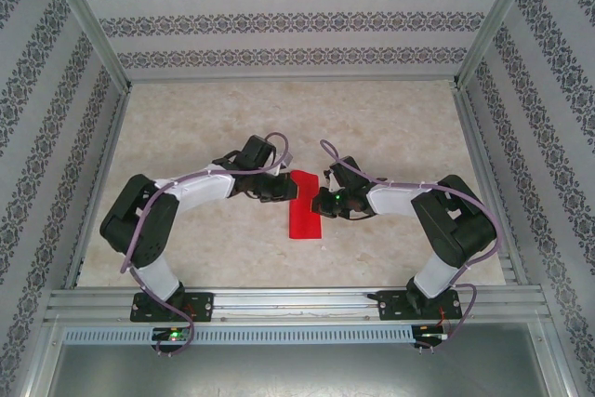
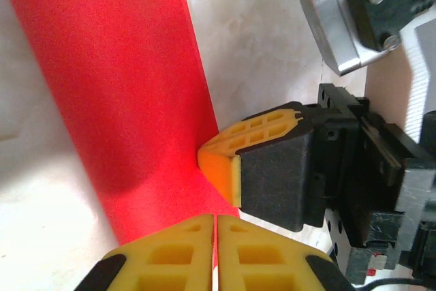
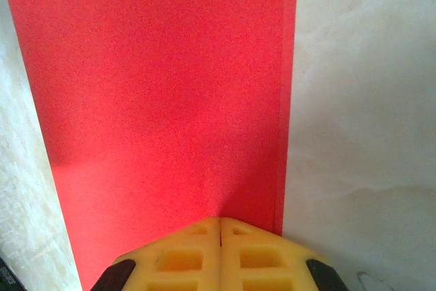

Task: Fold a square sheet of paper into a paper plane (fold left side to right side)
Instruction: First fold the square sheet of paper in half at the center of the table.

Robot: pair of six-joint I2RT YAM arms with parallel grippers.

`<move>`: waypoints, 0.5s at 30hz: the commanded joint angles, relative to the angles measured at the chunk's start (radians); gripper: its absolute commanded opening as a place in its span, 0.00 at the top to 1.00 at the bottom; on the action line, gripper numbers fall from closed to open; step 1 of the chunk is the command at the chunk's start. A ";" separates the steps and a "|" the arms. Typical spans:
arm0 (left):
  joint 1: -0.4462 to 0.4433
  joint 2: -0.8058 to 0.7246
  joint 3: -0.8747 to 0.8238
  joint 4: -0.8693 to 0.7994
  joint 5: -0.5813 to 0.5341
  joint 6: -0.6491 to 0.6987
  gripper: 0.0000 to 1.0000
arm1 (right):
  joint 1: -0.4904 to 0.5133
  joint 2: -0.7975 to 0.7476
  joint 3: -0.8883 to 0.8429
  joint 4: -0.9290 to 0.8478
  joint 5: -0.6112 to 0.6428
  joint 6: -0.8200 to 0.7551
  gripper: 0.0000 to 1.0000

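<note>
Seemingly right gripper point(image 3: 220, 221) pins paper point(image 3: 163, 86) edge

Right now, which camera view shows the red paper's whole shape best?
Top external: the red paper shows as a whole narrow strip. Left wrist crops it to a slanted band; right wrist to a broad close-up with a layered edge.

So what we've got is a pale beige marbled table point(image 1: 186, 137) with one thing lying on it: the red sheet of paper point(image 1: 304, 218), flat near the middle, folded into a narrow rectangle. Along one long edge we see two layers, slightly offset.
</note>
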 commanded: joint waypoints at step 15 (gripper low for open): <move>-0.007 0.107 -0.042 -0.003 -0.078 0.052 0.93 | 0.010 0.073 -0.021 -0.142 0.103 -0.030 1.00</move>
